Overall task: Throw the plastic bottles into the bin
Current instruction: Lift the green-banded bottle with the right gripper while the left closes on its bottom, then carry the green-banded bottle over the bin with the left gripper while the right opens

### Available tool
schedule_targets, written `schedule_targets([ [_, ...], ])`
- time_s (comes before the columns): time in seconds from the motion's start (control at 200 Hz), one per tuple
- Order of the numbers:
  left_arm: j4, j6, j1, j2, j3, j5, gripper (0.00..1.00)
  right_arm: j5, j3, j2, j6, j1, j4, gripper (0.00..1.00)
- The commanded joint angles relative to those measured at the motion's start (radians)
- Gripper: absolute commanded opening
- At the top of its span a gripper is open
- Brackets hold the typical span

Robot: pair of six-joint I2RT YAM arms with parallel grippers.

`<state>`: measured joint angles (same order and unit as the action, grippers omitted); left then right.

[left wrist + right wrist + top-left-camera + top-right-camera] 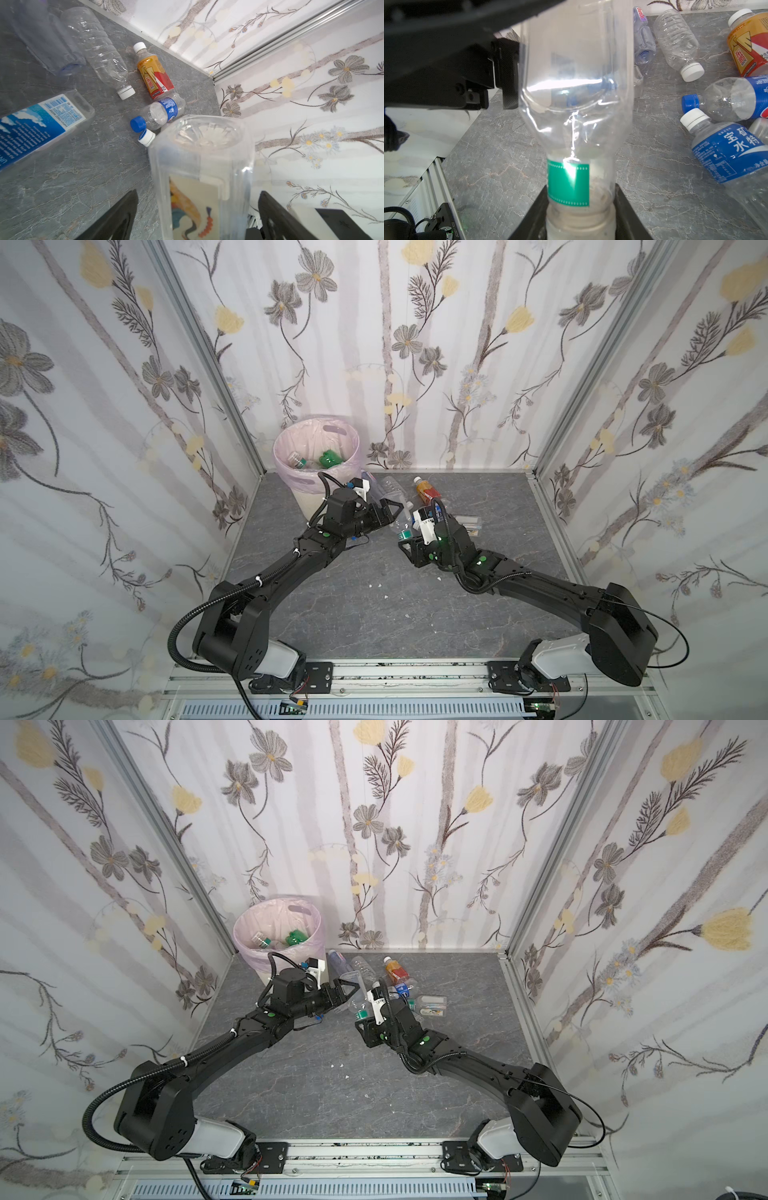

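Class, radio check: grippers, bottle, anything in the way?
Right gripper shut on neck of clear bottle. Left gripper open, straddling its body. Bin past left arm; loose bottles alongside.

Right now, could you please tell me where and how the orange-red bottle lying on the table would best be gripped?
I'd take the orange-red bottle across its labelled body, near the white cap, from straight above. It lies on its side; a blue-capped bottle crowds its base, while both long sides look free.

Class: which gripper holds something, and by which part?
The right gripper holds a clear bottle by its green-labelled neck. The left gripper is open around that bottle's body, gripping nothing.
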<state>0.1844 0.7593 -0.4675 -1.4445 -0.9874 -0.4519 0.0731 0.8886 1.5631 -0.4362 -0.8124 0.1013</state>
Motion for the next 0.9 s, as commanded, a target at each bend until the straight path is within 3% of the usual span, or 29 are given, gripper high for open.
schedule_targets([
  [0.0, 0.026, -0.044, 0.002, 0.006, -0.021, -0.019, 0.9, 0.036, 0.013, -0.002, 0.022, -0.001, 0.07, 0.36],
  [0.325, 0.032, -0.062, 0.002, 0.007, -0.038, -0.038, 0.7, 0.074, 0.032, 0.012, 0.035, -0.002, 0.103, 0.36],
  [0.555, 0.032, -0.081, 0.005, 0.029, -0.039, -0.022, 0.57, 0.076, 0.039, 0.017, 0.036, -0.002, 0.102, 0.46],
  [0.614, 0.031, -0.084, 0.008, 0.036, -0.039, -0.012, 0.56, 0.074, 0.039, 0.011, 0.036, -0.002, 0.099, 0.52],
  [0.704, 0.029, -0.09, 0.017, 0.053, -0.04, 0.013, 0.53, 0.067, 0.035, -0.003, 0.037, -0.002, 0.091, 0.68],
  [0.899, 0.014, -0.14, 0.046, 0.113, -0.054, 0.135, 0.54, 0.035, 0.039, -0.044, 0.05, -0.002, 0.073, 0.93],
])
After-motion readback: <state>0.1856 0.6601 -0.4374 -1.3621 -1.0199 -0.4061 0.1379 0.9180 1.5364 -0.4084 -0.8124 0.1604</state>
